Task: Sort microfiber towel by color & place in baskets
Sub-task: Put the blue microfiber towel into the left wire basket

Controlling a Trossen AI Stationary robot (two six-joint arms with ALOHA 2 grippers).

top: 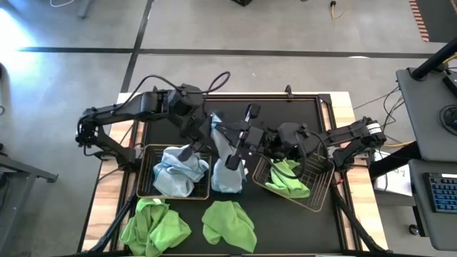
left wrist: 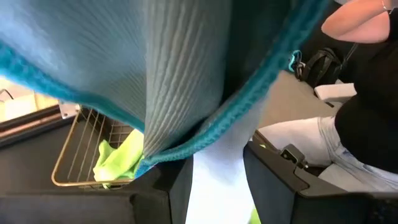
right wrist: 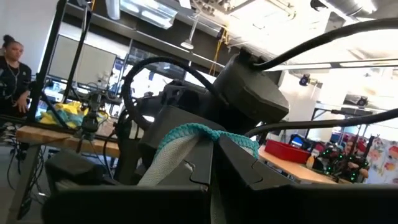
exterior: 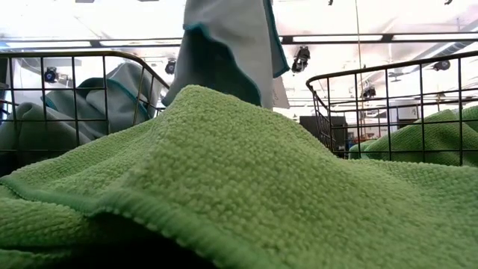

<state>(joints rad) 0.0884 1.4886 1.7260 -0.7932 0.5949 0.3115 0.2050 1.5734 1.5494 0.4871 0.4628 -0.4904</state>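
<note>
A pale blue towel [top: 225, 168] with a teal hem hangs between my two grippers, over the gap between the two wire baskets. My left gripper [left wrist: 217, 186] is part open around it and my right gripper [right wrist: 211, 149] is shut on it. The left basket [top: 146, 175] holds pale blue towels [top: 175, 175]. In the right basket [top: 321, 185] lies a lime green towel [top: 289, 180]. Two more green towels [top: 153, 225] [top: 228, 225] lie on the table near its front edge. In the low view the nearer one [exterior: 239, 187] hides the hanging towel's lower end. My left gripper has a bunched part of the pale blue towel [left wrist: 214, 155] between its two fingers, and cloth fills the gap. The fingers slant downward, toward the right basket. More of the towel drapes over the gripper, and its folded teal hem [left wrist: 186, 146] crosses beside one finger. My right gripper pinches the towel's teal hem [right wrist: 205, 132] between its two fingers, at their free ends. The fingers slant upward, toward the left arm. The cloth falls away below the hold on one side [right wrist: 168, 162].
The left arm's body [right wrist: 249, 93] stands close in front of my right gripper. A person sits beyond the table [left wrist: 367, 93], and another stands in the room [right wrist: 12, 68]. Cables and a side desk [top: 428, 143] lie to the table's right.
</note>
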